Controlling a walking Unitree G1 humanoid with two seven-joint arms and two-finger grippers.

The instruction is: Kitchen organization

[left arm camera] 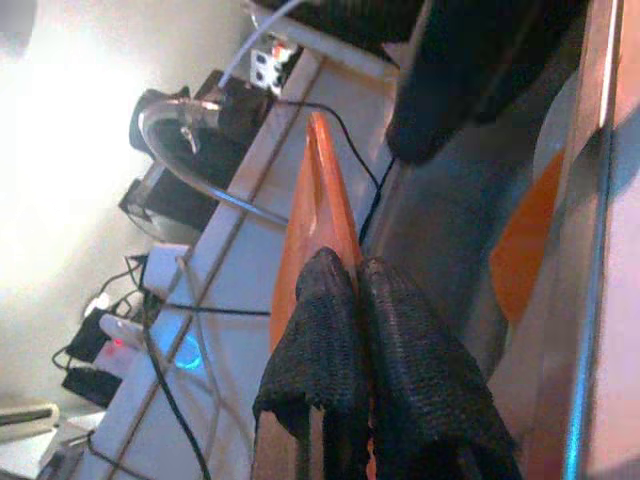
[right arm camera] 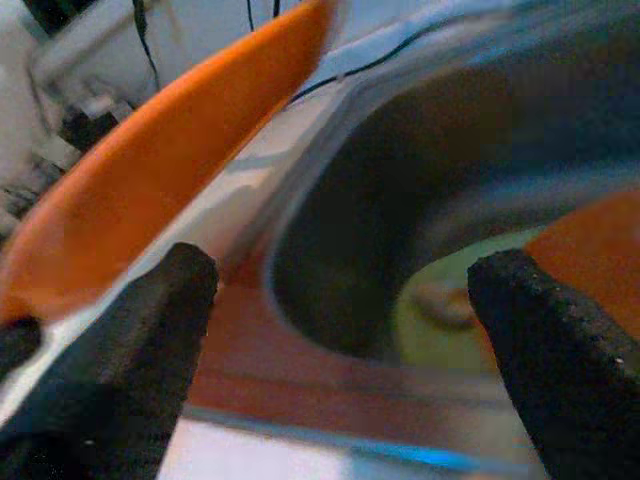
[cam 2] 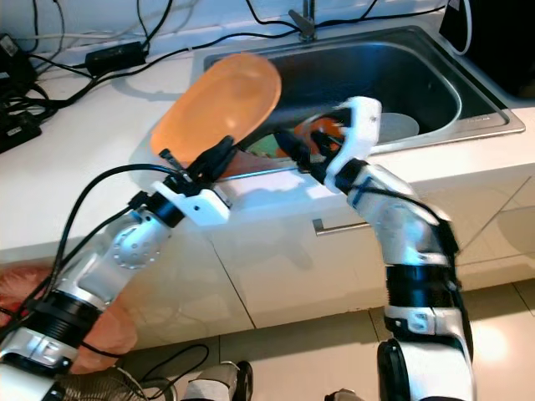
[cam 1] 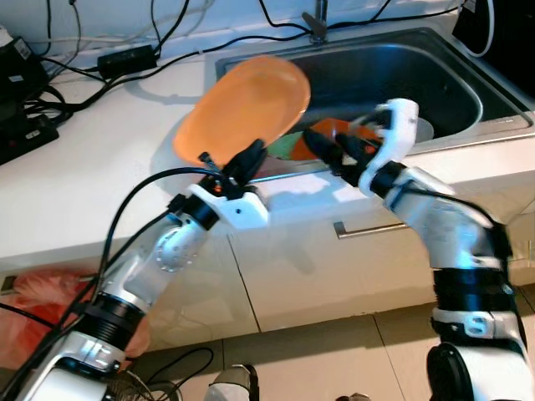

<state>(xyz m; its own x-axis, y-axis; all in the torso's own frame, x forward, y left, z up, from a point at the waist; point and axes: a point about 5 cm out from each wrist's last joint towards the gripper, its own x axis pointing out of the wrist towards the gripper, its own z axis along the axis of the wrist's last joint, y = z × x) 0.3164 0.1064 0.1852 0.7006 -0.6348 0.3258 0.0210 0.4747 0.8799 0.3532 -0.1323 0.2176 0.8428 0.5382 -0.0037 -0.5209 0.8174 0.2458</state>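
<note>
My left gripper (cam 1: 244,157) is shut on the lower rim of a large orange plate (cam 1: 247,104), holding it tilted up over the counter by the front left corner of the steel sink (cam 1: 456,79). In the left wrist view both fingers (left arm camera: 330,340) pinch the plate's edge (left arm camera: 315,200). My right gripper (cam 1: 332,145) is open at the sink's front rim, just right of the plate and apart from it. In the right wrist view nothing lies between its fingers (right arm camera: 150,330). Below it in the basin lie a second orange dish (cam 1: 333,128) and a green one (cam 1: 284,147).
A white dish (cam 1: 424,129) lies in the sink, and the faucet (cam 1: 318,25) stands behind it. Black cables and a power adapter (cam 1: 125,60) cross the white counter at the left. A cabinet handle (cam 1: 368,227) sits below the sink. A pink bag (cam 1: 42,296) hangs from a cabinet handle at the left.
</note>
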